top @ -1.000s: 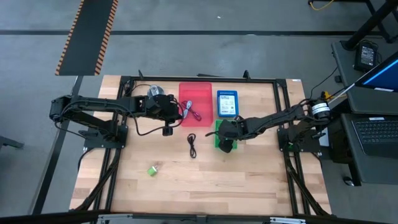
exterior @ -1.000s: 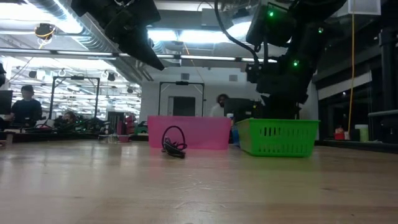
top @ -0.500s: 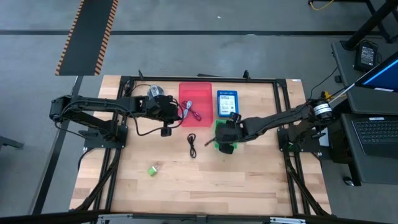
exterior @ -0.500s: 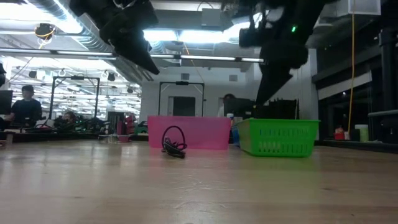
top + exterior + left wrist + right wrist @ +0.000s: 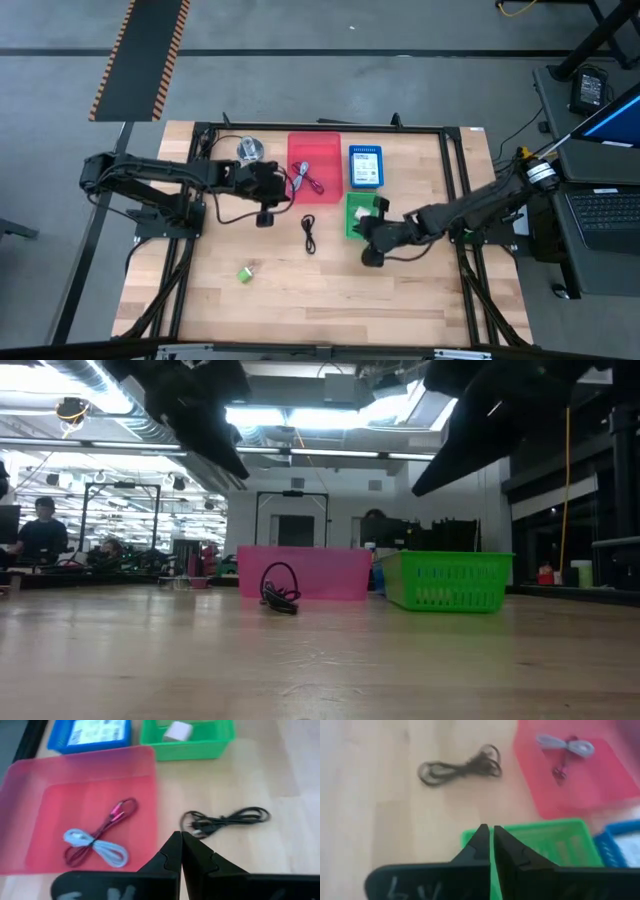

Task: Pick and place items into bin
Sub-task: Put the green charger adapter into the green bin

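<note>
While both sets of jaws are clenched on nothing, the items lie spread over the tabletop (image 5: 400, 300) and its bins. Just ahead of the left gripper (image 5: 181, 840), whose jaws press tip to tip, a black cable (image 5: 225, 819) lies coiled on the bare wood, apart from the jaws. Beside it, a little farther off, the pink tray (image 5: 30, 785) holds a red cable (image 5: 107, 822) bundled with a pale blue-white one (image 5: 95, 847). Beyond the tray stand the green basket (image 5: 200, 747), with a white packet (image 5: 178, 730) inside, and the blue bin (image 5: 60, 742), with a printed packet (image 5: 97, 729) lying flat in it.

From above, the left gripper (image 5: 266, 190) hangs beside the pink tray's near corner, with a silver disc (image 5: 248, 150) behind the arm. The right gripper (image 5: 372, 240) hangs at the green basket's front edge, over the wood. Its own wrist view shows the jaws (image 5: 490, 837) pressed together, the basket rim right past the tips, then the black cable and the pink tray farther on.

Well away from both jaws, a small green block (image 5: 244, 273) sits alone on the front part of the tabletop.

Far beyond the tabletop, in the low view, a person (image 5: 40, 530) sits in the room behind.
</note>
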Tool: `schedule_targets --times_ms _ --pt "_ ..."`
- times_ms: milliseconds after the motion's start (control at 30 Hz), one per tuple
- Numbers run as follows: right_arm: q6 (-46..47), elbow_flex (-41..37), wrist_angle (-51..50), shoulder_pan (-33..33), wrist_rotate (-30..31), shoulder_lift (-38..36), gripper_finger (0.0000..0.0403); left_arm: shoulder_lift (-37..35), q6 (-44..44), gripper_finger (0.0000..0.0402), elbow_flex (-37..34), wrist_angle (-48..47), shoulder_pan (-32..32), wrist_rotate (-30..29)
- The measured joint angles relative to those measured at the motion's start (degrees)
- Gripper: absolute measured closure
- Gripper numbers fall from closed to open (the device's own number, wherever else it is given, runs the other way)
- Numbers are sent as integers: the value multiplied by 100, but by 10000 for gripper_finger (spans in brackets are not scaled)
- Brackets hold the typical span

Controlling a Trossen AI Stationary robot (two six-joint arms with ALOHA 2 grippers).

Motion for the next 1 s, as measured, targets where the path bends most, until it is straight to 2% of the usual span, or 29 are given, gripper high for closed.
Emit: schedule_targets --times_ms 100,200,400,567,733,1000 --pt "-123 -281 701 170 3 -8 388 0 0 400 0 0 -510 -340" --pt "-236 -492 1228 292 7 -16 386 0 -415 400 0 -5 -1211 -1095" --pt "-287 -534 1422 469 3 -16 401 27 -1745 400 0 6 -2757 -2357" --pt "-417 -534 1635 615 9 -16 399 416 -3158 400 228 -357 -3790 -3166" --pt "-401 -534 1697 733 8 -16 398 1220 -4610 400 939 -1284 -4285 -3230" --pt "-384 -534 1697 991 -1 -16 398 2661 -6485 400 2618 -3014 -4623 -2474"
